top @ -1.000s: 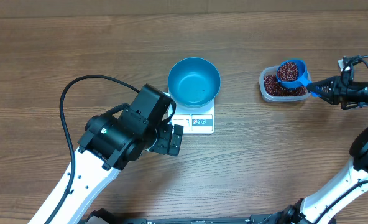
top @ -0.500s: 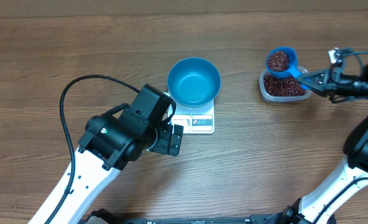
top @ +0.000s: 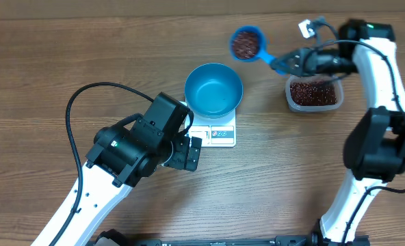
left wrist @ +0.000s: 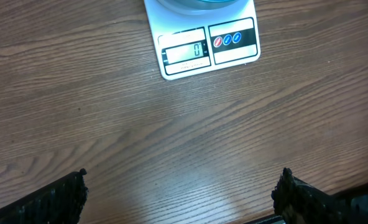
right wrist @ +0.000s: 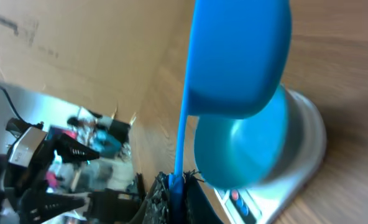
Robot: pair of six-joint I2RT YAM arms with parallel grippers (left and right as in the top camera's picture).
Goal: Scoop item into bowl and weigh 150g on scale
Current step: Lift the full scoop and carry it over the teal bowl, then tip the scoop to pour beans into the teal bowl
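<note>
— Where are the beans sitting right now?
— One load of beans (top: 245, 44) is filling the blue scoop (top: 255, 35). The scoop is hanging in the air just off the far right rim of the bowl (top: 213, 90), as seen from overhead. More beans are lying in the clear tub (top: 315, 104) on the right of the surface (top: 66, 55).
— Who is carrying the scoop?
— The right hand (top: 290, 63) is pinching the scoop's handle, fingers pressed together on it. The cup is pointing left and far from the hand, toward the bowl's side. The hand itself is hovering by the tub's far left corner.
— And the bowl?
— It is standing on the scale (top: 221, 134), covering the far part of it. The scale's display is showing zero in the left wrist view.
— What about the other hand?
— The left hand (left wrist: 181, 198) is hovering with its fingers spread wide over bare surface, on the near left side of the scale.
</note>
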